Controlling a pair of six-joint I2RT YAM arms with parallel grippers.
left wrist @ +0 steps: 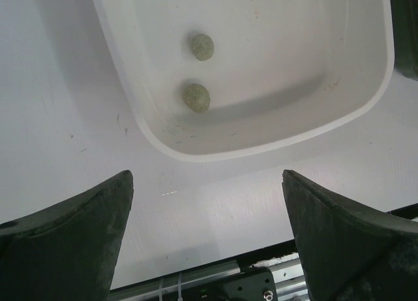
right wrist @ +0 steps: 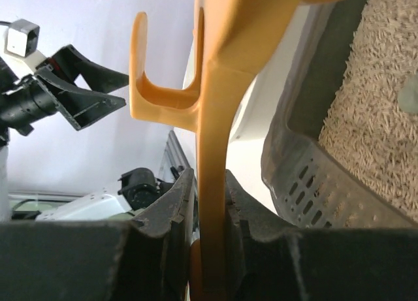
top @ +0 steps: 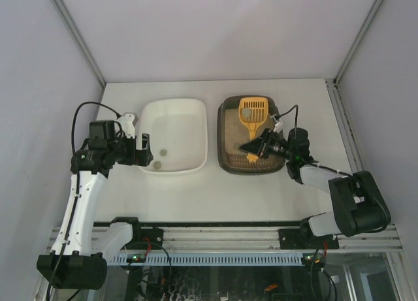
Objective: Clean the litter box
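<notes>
On the table (top: 196, 190), the tub (top: 174, 103) is sitting left of the litter box (top: 223, 138), side by side. Two lumps (left wrist: 196, 97) are lying in the tub's near left corner, with the left gripper (top: 145, 151) hovering just left of them. The scoop (top: 253, 110) is lying over the box, head far, handle near, pinched in the right gripper (top: 250, 151).

We count 2 arms bolted at the rail (top: 222, 232). The left arm (top: 78, 196), at the rail's left end, has long white links and black joint housings; the right arm (top: 349, 206), at the rail's right end, wears the same 2 colours. A thin black cable (top: 91, 104) loops above the left wrist. The left gripper (left wrist: 207, 183) has 2 dark, matte, wedge-shaped fingers (left wrist: 72, 242); the right gripper (right wrist: 209, 200) is black and rough-grained.
</notes>
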